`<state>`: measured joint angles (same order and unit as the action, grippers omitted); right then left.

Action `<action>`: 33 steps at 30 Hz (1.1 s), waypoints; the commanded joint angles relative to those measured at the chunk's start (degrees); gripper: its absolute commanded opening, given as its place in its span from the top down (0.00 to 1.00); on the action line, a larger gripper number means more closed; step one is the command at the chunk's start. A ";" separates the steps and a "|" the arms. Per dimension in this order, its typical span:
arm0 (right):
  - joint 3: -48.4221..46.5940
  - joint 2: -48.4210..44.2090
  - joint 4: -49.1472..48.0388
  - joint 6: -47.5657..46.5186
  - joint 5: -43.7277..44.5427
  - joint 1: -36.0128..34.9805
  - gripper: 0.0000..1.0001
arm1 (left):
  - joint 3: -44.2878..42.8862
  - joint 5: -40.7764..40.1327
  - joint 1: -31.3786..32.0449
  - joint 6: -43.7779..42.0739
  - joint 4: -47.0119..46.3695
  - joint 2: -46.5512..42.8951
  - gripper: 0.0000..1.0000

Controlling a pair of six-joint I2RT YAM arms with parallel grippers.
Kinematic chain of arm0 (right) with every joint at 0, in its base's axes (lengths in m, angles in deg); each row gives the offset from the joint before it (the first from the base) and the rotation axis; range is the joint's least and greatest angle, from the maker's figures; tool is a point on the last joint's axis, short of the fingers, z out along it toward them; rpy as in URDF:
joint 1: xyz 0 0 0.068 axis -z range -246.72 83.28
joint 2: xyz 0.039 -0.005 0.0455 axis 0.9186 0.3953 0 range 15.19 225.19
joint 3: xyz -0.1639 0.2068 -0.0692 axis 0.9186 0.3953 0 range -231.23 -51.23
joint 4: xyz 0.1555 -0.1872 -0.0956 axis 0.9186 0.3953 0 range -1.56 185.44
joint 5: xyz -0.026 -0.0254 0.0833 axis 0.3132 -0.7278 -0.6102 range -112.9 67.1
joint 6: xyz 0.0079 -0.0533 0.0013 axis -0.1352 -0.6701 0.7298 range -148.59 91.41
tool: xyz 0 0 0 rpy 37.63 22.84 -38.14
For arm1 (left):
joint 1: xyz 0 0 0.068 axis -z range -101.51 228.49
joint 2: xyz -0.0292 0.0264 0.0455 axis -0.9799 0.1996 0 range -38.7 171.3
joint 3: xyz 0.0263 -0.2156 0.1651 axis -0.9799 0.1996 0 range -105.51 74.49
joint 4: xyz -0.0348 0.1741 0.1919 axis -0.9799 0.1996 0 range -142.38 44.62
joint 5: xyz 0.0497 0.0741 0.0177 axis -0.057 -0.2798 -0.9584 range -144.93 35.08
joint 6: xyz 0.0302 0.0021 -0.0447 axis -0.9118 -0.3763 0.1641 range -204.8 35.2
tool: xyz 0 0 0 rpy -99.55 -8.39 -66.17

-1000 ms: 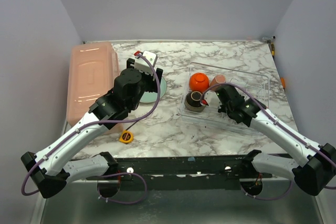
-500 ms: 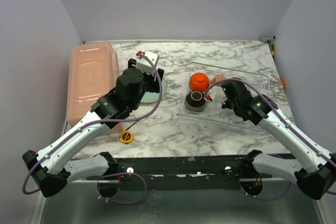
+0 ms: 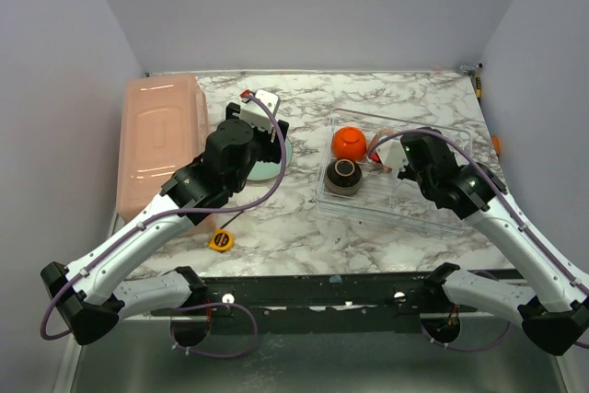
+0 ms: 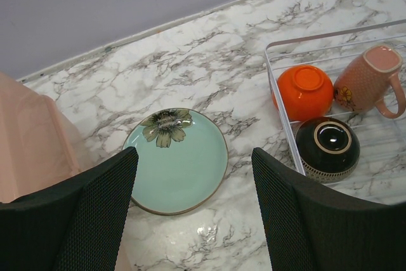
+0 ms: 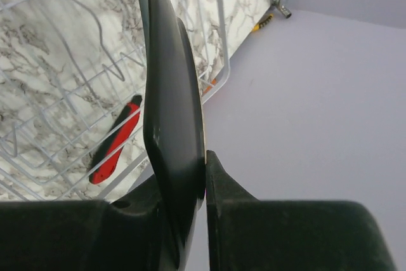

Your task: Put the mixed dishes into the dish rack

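1. Rack (image 3: pixel 442 200): right half of the table. At its left end it holds 3 dishes: orange bowl (image 4: pixel 303 91) far, dark bowl (image 4: pixel 328 147) near, tilted mug (image 4: pixel 371 80) right of the orange bowl
2. Plate (image 4: pixel 171 176): flat on the table, left of the rack, not loaded. Likely glazed ceramic, so stiff, slick and breakable. Lying flat, it offers only its rim for a grip
3. Left gripper (image 4: pixel 195 157): above the plate, jaws wide, empty
4. Right gripper (image 3: pixel 382 156): over the rack, beside the mug

View differences:
- Left wrist: whole plate. The top view hides most of it under the left arm
- Right wrist only: jaws nearly closed on a thin dark rim (image 5: pixel 174 125), item not identifiable
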<state>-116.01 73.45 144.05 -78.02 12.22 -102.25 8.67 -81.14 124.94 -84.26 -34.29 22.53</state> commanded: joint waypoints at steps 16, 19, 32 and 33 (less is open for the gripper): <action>-9.90 0.52 -10.79 31.04 3.65 0.02 1.00 | -0.36 1.99 0.32 0.94 0.56 0.55 0.27; -13.88 1.50 -8.57 37.89 6.06 -0.02 1.00 | -0.29 2.76 0.37 1.30 0.55 0.55 0.27; -23.41 5.53 6.23 79.69 0.80 0.02 1.00 | -0.40 32.07 8.00 -0.26 -4.57 0.58 0.24; -22.49 4.91 5.54 82.12 0.16 0.04 1.00 | -0.61 30.67 9.80 -1.52 -5.04 1.06 0.24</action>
<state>-139.22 81.39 150.98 -11.07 14.31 -102.22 8.67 -58.50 129.01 -83.41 -35.87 22.86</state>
